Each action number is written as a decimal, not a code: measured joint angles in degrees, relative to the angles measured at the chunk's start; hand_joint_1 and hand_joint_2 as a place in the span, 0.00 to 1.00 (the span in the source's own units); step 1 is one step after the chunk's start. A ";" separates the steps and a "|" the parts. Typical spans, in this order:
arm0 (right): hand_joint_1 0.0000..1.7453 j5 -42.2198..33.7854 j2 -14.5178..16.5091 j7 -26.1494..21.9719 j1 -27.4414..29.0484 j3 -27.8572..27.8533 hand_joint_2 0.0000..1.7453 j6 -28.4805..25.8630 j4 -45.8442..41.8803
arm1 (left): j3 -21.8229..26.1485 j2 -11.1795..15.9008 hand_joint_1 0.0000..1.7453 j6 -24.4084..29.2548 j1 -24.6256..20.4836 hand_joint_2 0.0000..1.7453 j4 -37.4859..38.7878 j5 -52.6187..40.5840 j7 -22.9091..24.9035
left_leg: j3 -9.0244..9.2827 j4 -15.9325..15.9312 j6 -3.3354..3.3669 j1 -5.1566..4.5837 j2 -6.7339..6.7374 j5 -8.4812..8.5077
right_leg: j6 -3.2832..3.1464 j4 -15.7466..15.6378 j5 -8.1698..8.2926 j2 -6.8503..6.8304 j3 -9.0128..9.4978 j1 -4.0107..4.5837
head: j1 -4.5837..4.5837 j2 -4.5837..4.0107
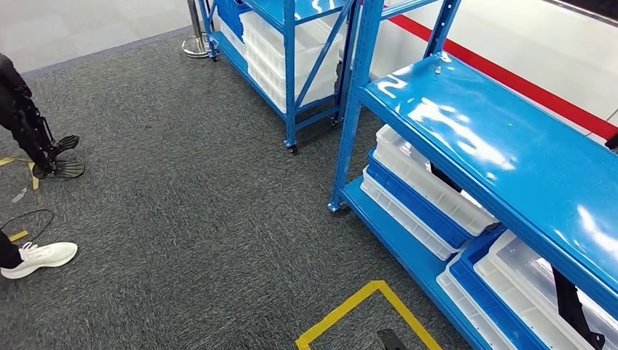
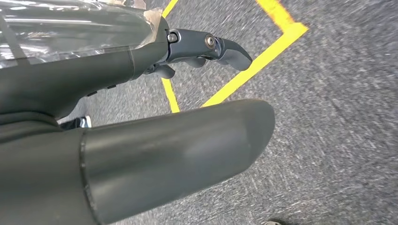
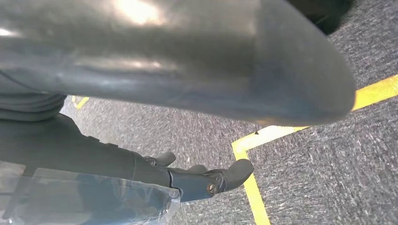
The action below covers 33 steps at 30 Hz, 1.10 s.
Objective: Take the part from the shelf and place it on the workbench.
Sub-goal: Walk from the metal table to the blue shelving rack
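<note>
Shelf stands close at the robot's right, its top board bare but for a small part near the back; no part can be told among the white bins below. Left robot hand and right robot hand hang empty, fingers loosely apart, above carpet. Good practice: square up first, then reach.

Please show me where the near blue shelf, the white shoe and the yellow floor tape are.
near blue shelf (image 1: 503, 146): head view, on its glossy top board.
white shoe (image 1: 42, 257): head view, on its upper.
yellow floor tape (image 1: 342, 310): head view, on the left strip.
</note>
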 joint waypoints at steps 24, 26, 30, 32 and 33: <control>0.00 0.41 0.02 -0.51 0.13 -0.11 0.00 -0.67 0.26 | -0.14 0.07 0.00 0.02 -0.15 0.00 -0.01 -0.55 -0.11 | -0.17 -1.27 0.53 0.27 -4.95 1.59 | -1.73 4.09 -2.34 4.63 -2.32 0.26 | -0.04 0.00; 0.00 0.48 0.02 -0.52 -0.08 -0.11 0.00 -0.70 0.27 | -0.25 0.11 0.00 0.02 -0.09 0.00 -0.01 -0.57 -0.11 | -0.15 -1.27 0.62 0.16 -3.21 1.47 | -1.49 10.55 -4.36 3.42 -5.77 -0.09 | 0.01 0.00; 0.00 0.48 -0.03 -0.52 0.07 -0.11 0.00 -0.73 0.30 | -0.50 0.09 0.00 0.02 -0.11 0.00 -0.02 -0.59 -0.11 | 0.38 -1.23 -0.11 0.22 -0.48 0.85 | 0.52 1.72 -0.43 0.61 -1.33 -0.86 | 0.03 0.00; 0.00 0.48 0.02 -0.54 -0.13 -0.11 0.00 -0.76 0.31 | -0.53 0.16 0.00 0.02 -0.10 0.00 -0.02 -0.60 -0.11 | 0.88 -1.19 -0.88 -0.05 0.68 0.28 | 0.43 -3.82 1.28 -1.65 1.80 -0.55 | -0.04 0.00; 0.00 0.48 0.05 -0.54 -0.21 -0.11 0.00 -0.79 0.31 | -0.54 0.19 0.00 0.02 -0.14 0.00 -0.02 -0.60 -0.11 | 1.17 -1.24 -1.23 -0.17 1.25 0.06 | 0.07 -4.53 1.44 -1.95 2.22 -0.30 | -0.08 0.00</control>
